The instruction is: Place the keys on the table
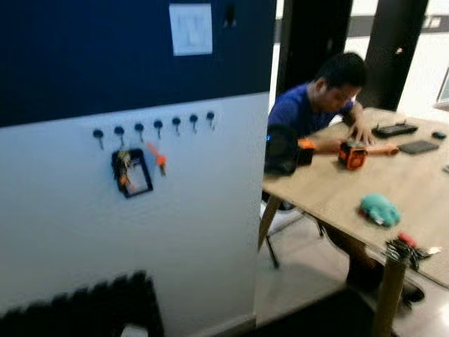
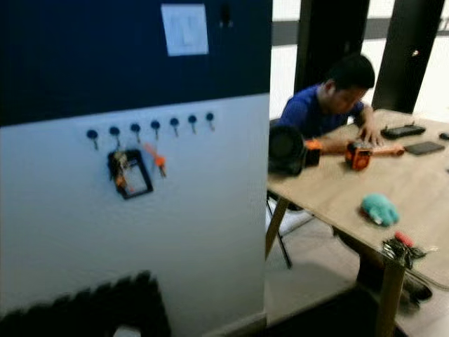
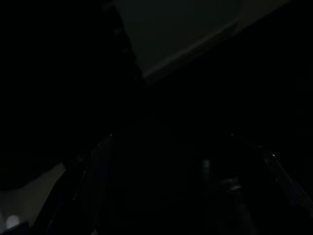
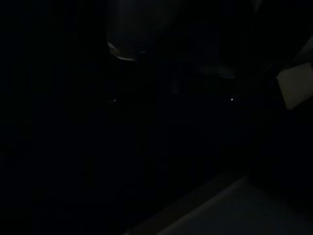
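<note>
Keys already lie on the wooden table; both arms hang in the dark.

On the wall, a row of hooks (image 1: 154,128) carries a black-framed key bunch (image 1: 130,173) and an orange tag (image 1: 158,157). Rightward, a person (image 1: 319,98) sits at the table's (image 1: 330,189) far side by an orange tool (image 1: 352,154). A teal object (image 1: 379,210) rests near the front edge, and the keys (image 1: 405,249) lie at the front corner. Whether either gripper is released or clenched, I cannot tell.

Head stereo pair, wall (image 1: 140,210) close ahead
</note>
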Robot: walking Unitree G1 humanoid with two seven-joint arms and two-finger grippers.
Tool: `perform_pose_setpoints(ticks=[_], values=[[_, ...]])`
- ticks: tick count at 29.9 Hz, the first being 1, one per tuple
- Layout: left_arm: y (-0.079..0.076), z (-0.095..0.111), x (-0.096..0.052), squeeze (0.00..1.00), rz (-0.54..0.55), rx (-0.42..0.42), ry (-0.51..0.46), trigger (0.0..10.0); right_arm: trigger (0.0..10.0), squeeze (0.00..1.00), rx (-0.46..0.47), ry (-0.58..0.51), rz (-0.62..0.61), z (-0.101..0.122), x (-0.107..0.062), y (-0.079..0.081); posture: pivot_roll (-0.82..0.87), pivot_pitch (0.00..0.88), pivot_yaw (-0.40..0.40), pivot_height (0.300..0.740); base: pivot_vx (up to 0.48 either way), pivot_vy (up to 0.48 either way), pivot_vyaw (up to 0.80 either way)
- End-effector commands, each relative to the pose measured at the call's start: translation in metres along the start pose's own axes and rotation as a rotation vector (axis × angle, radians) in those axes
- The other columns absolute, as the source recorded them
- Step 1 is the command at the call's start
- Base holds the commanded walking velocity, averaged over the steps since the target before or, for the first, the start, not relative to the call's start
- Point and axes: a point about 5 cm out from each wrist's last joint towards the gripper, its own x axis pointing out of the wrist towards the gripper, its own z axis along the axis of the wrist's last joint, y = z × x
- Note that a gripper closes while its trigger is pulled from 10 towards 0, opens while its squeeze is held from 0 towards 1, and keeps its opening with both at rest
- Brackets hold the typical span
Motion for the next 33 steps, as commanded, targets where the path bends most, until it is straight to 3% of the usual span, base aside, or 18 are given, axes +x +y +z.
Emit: perform_pose_setpoints(ticks=[1, 33], values=[[0.0046, -0.0072, -0.0033, 0.00, 0.019, 0.009, 0.029, 10.0, 10.0, 0.00, 0.004, -0.004, 0.013, 0.0014, 0.0023, 0.0067, 0.07, 0.004, 0.037, 0.740, 0.000, 0.000, 0.80], [0.0074, -0.0091, -0.0030, 0.00, 0.049, 0.032, 0.059, 10.0, 10.0, 0.00, 0.008, -0.037, 0.015, 0.0110, 0.0060, 0.0107, 0.07, 0.011, 0.034, 0.740, 0.000, 0.000, 0.80]])
